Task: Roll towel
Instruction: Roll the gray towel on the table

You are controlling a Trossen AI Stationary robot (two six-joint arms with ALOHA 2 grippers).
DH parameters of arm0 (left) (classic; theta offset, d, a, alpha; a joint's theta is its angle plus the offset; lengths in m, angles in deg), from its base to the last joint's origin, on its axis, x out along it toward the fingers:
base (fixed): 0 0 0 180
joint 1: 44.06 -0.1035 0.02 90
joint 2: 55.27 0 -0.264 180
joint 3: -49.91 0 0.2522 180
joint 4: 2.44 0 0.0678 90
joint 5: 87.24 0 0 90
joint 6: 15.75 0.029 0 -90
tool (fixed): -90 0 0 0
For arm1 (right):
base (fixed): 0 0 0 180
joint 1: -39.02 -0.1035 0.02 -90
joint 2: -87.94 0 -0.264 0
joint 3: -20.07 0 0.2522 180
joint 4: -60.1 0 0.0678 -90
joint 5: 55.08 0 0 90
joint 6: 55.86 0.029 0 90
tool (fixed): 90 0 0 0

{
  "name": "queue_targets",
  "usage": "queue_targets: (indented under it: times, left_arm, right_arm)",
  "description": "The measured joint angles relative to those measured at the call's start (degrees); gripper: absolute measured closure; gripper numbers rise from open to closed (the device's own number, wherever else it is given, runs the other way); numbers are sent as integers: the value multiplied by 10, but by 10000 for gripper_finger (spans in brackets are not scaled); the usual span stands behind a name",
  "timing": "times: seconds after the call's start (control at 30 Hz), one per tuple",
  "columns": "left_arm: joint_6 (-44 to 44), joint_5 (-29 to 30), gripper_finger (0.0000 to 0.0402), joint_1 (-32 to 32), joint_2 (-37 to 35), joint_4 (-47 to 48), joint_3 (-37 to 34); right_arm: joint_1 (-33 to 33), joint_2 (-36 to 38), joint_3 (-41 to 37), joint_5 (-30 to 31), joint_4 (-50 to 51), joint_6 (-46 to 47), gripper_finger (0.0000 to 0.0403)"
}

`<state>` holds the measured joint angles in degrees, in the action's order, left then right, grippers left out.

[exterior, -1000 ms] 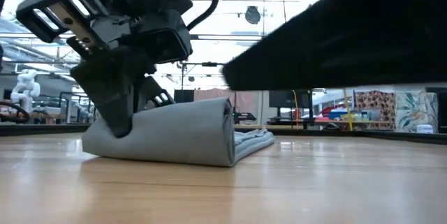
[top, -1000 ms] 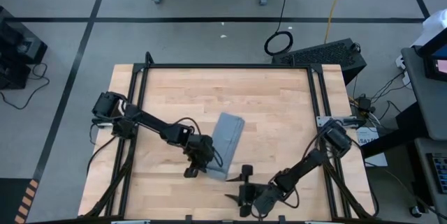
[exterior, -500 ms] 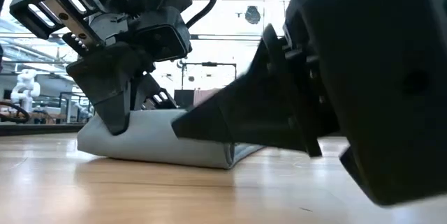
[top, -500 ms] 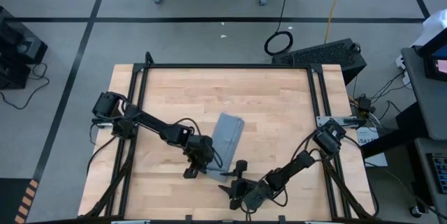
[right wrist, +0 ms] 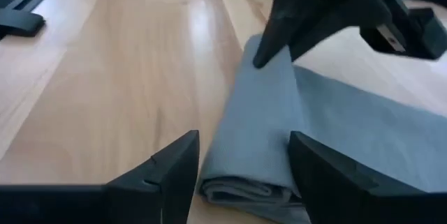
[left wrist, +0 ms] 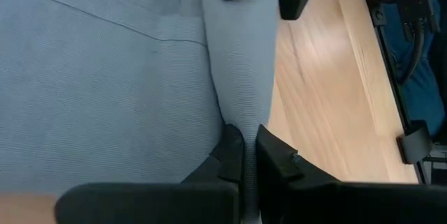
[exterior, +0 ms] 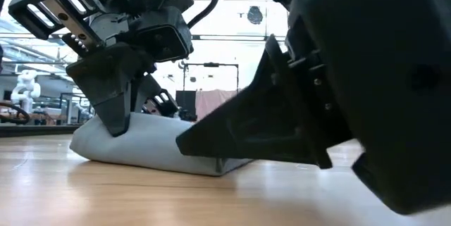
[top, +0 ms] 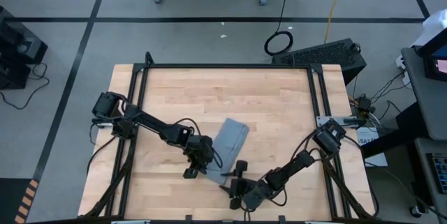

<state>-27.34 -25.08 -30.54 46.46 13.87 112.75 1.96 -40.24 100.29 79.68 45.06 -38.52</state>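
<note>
Your left claw (top: 198,169), pinching the towel (top: 228,140), held its roll; your spread right claw (right wrist: 241,165) now straddled the roll's end.

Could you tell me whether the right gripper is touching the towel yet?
Touching. In the right wrist view the right gripper stands open, with the rolled end of the towel between its fingers and the right-hand finger against it.

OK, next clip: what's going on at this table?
Two arms are rolling a grey-blue towel on the wooden table. The left gripper is shut on the towel's rolled edge, at one end. The right gripper has its fingers open astride the roll's other end, not yet gripping. Only part is rolled; the rest lies flat.
</note>
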Motion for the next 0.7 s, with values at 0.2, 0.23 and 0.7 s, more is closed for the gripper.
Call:
queue_targets:
  times: [0.2,0.23,0.7]
  left_arm:
    - [2,49,370,0,0,-5,0]
    - [3,62,362,0,0,-9,0]
    - [27,95,196,8,-75,29,1]
  right_arm:
    - [0,0,0,-2,30,48,191]
    - [0,-1,0,-2,32,58,194]
    - [-2,-34,2,3,27,85,305]
